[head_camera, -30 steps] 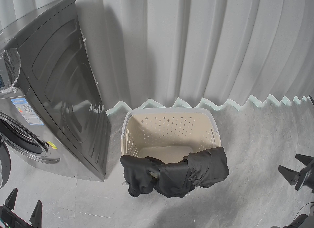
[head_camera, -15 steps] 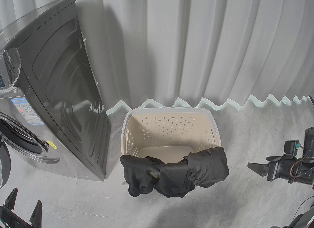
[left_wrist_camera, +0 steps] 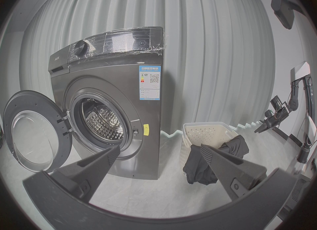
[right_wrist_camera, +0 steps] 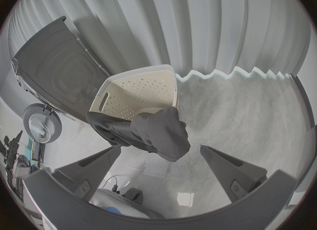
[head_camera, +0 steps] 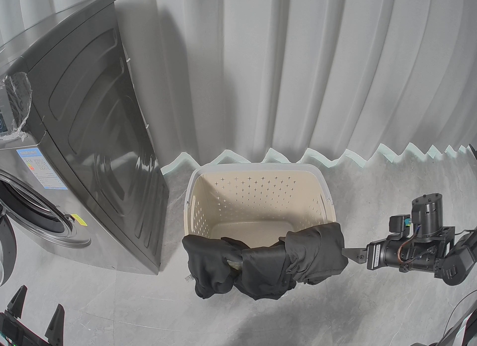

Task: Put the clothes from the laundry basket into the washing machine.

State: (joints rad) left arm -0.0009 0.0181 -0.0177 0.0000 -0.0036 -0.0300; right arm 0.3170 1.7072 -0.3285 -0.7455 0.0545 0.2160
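Washer (head_camera: 74,138) stood at the frame's left, its door (left_wrist_camera: 36,131) swung wide. At lower left the left gripper (head_camera: 40,297) hung empty, fingers apart. At centre, dark clothes (head_camera: 268,262) draped over the basket (head_camera: 258,169) near rim. At right, the right gripper (head_camera: 349,253), fingers apart, pointed at the cloth, just beside it. The step in hand looked like the reach; next it would need to close on a thick fold.

The right gripper (head_camera: 349,252) is showing dark grey, pointed fingers (head_camera: 358,255). A thin orange cable (head_camera: 403,243) is looping along its black, cylindrical wrist (head_camera: 392,256).
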